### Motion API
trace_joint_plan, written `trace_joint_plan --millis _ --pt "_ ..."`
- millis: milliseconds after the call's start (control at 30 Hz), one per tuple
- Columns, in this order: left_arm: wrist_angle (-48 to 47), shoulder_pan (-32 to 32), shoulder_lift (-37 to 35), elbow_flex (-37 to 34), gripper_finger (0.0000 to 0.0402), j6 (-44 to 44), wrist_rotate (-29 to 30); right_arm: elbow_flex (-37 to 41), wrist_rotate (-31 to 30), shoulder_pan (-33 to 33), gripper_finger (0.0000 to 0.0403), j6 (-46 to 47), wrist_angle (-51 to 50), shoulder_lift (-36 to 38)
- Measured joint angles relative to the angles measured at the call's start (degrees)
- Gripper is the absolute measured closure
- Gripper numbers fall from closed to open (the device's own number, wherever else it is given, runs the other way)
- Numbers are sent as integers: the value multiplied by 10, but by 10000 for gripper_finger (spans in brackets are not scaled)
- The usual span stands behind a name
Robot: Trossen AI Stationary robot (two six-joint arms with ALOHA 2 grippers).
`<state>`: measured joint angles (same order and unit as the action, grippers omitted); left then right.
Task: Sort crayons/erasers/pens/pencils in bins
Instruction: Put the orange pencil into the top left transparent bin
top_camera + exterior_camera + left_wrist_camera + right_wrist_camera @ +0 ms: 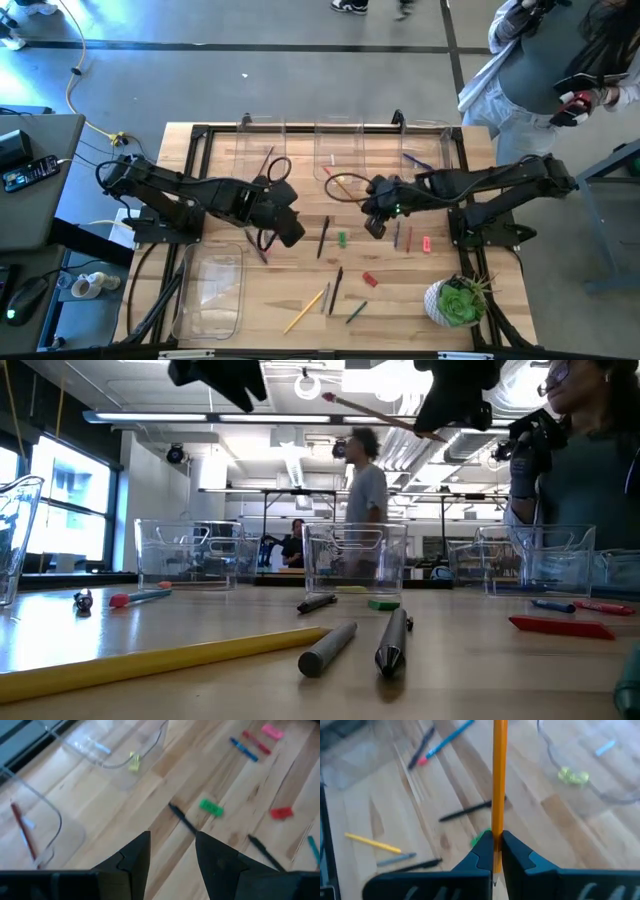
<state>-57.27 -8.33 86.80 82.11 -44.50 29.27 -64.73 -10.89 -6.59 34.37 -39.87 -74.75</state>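
Observation:
My right gripper (375, 222) is shut on an orange pencil (380, 418) with a pink eraser end (327, 398), held high above the table's middle. My left gripper (287, 226) is open and empty, above the table left of centre; its fingers frame bare wood in the left wrist view (172, 855). A black pen (323, 237), a green eraser (342, 238), a red eraser (370, 279), a pink eraser (427, 243) and a yellow pencil (303, 312) lie flat on the table. Three clear bins (340, 140) stand along the far edge, and a longer bin (210, 290) stands near left. My right gripper pinches the orange pencil near one end (496, 827) between its two fingers. The pencil runs across the fingers and sticks out to one side. It is lifted clear of the table, nearly level, with its pink eraser end pointing toward the far bins.
A green potted plant (455, 300) stands at the near right corner. More pens and pencils (336, 290) lie near the front centre, and crayons (408, 238) lie right of centre. A person (560, 70) stands beyond the far right corner.

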Motion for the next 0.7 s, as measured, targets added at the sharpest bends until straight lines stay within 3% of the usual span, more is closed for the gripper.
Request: trace_joint_plan --millis 467,700 --pt "199 63 -10 0 258 145 0 0 23 71 400 -132 106 72" --pt "307 95 -10 0 258 227 -34 0 56 97 400 -177 144 91"
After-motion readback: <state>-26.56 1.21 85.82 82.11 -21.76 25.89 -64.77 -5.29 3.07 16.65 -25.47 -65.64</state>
